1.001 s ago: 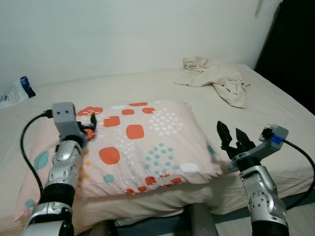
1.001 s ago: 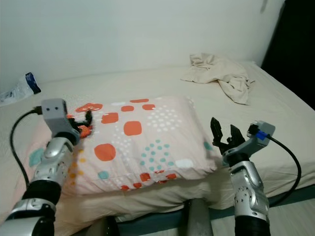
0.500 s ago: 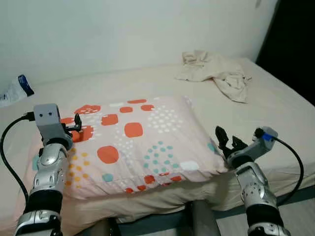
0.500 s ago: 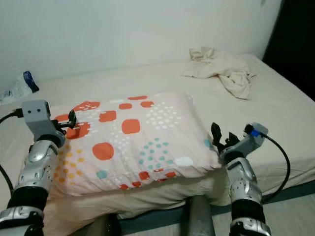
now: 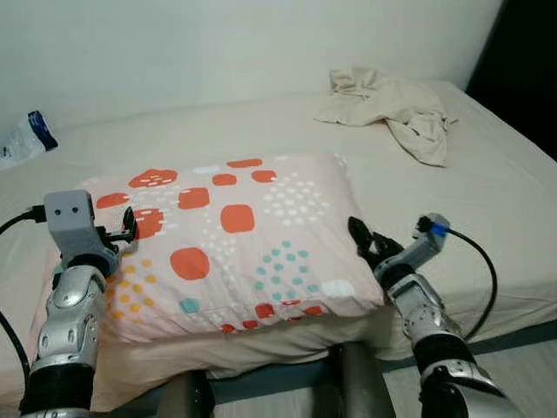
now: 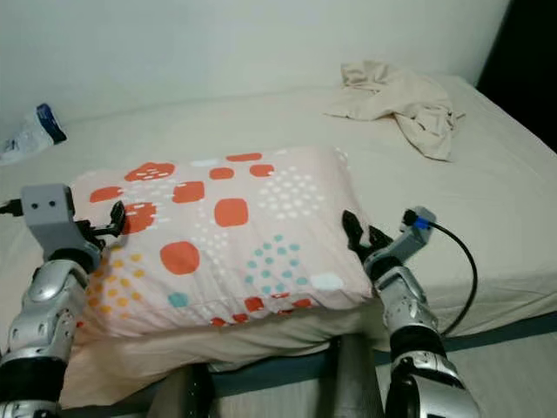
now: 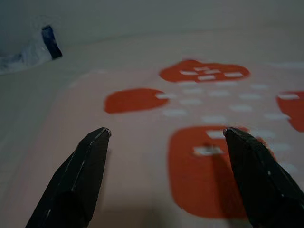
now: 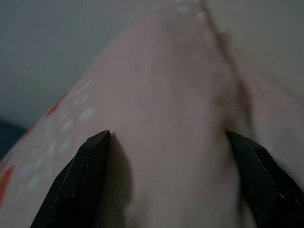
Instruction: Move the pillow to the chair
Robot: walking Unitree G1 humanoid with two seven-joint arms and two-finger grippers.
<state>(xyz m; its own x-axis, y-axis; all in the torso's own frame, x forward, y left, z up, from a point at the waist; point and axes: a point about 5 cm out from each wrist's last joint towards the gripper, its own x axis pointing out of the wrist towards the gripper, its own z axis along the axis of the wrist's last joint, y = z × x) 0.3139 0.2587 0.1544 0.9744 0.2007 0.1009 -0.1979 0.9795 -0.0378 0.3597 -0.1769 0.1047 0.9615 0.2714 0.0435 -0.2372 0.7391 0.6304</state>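
Head views: a patterned pillow (image 5: 235,239) lies flat on a bed (image 5: 487,192), with a crumpled cloth (image 5: 396,109) well behind it. The left gripper (image 5: 129,225) sits at the pillow's left end, the right gripper (image 5: 364,242) at its right end.

Left wrist view: jaws apart over the pillow's orange patches.

Right wrist view: jaws apart, straddling the pillow's edge.

This looks like the grasping step; next, both jaws must close and lift.

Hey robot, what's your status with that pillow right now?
Both grippers open: left gripper at the pillow's left end, right gripper against its right edge. Pillow flat on the bed, not lifted. Nothing blocking.
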